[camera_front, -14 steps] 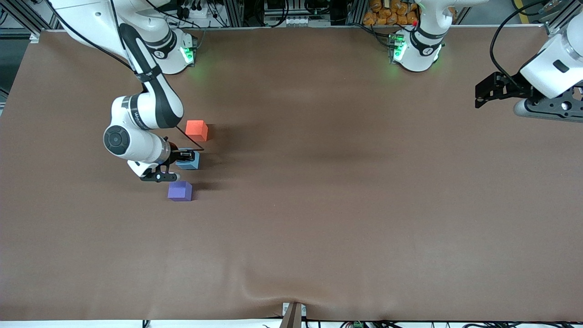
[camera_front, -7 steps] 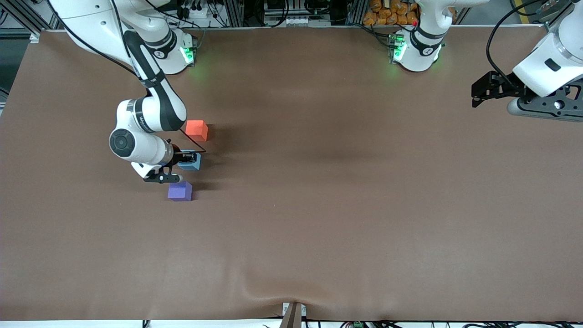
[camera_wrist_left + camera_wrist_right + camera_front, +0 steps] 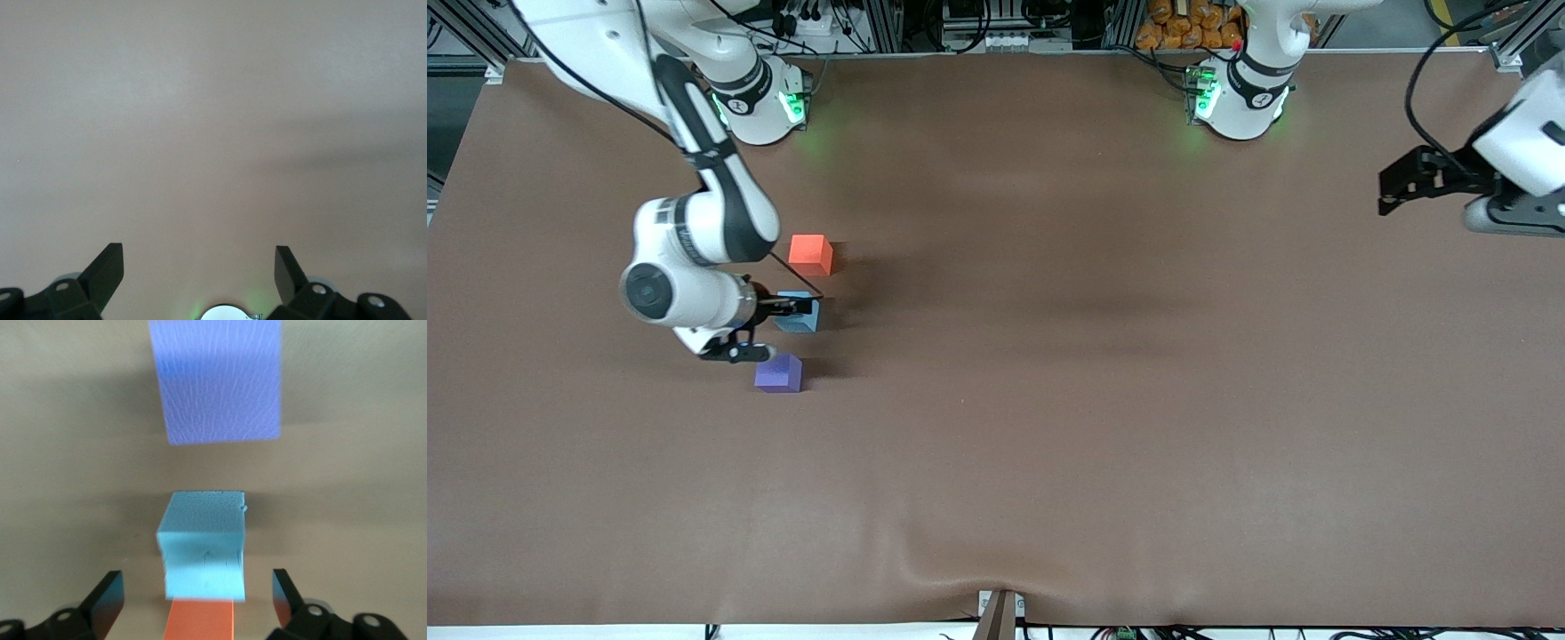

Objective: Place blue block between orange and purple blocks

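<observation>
Brown table cover (image 3: 1049, 400) carries all three cubes toward the right arm's end.

Changes vs earlier frames: right arm's wrist has drawn back slightly from the cubes and sits a bit higher; the blue block has not shifted. Left arm's hand has pulled further toward its own end of the table. Orange and purple blocks unchanged.

Right arm: reaches from its base down over the table, forearm angled, wrist turned so fingers point down toward the surface. Right gripper (image 3: 769, 331) is over the blue block's edge, fingers spread apart, nothing clamped. Right wrist view confirms: both fingers (image 3: 107, 600) stand wide of the block, gap on each side.

Left arm: waits, folded up. Left gripper (image 3: 1396, 187) hangs over bare cover at its own end, fingers (image 3: 107, 270) apart, holding nothing.

Blocks: purple block (image 3: 778, 372) is nearest the front camera; blue block (image 3: 797, 313) rests on the cover between it and orange block (image 3: 811, 254), roughly in line, apart from both.
</observation>
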`<action>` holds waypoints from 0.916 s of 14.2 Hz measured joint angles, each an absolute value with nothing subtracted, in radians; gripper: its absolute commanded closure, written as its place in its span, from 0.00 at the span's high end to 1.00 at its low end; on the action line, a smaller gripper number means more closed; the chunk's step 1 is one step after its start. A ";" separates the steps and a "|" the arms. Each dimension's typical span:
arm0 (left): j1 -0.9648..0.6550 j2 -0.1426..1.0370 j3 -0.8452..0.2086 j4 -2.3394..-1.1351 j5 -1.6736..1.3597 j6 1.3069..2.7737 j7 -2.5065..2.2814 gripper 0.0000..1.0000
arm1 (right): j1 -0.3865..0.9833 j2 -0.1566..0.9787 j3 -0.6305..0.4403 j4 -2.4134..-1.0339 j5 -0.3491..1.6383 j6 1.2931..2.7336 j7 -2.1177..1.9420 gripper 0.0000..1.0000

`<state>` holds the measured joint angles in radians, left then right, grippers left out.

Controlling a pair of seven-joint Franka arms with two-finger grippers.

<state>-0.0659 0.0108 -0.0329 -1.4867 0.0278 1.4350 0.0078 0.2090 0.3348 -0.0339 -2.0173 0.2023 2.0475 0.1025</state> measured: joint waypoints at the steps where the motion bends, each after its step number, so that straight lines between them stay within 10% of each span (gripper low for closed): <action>1: -0.066 0.011 -0.027 -1.487 0.028 1.440 0.009 1.00 | 0.187 0.327 -0.035 -1.936 0.202 1.953 0.100 1.00; 13: -0.067 0.011 -0.026 -1.485 0.027 1.435 0.009 1.00 | 0.012 0.287 0.028 -1.294 0.163 1.480 0.066 1.00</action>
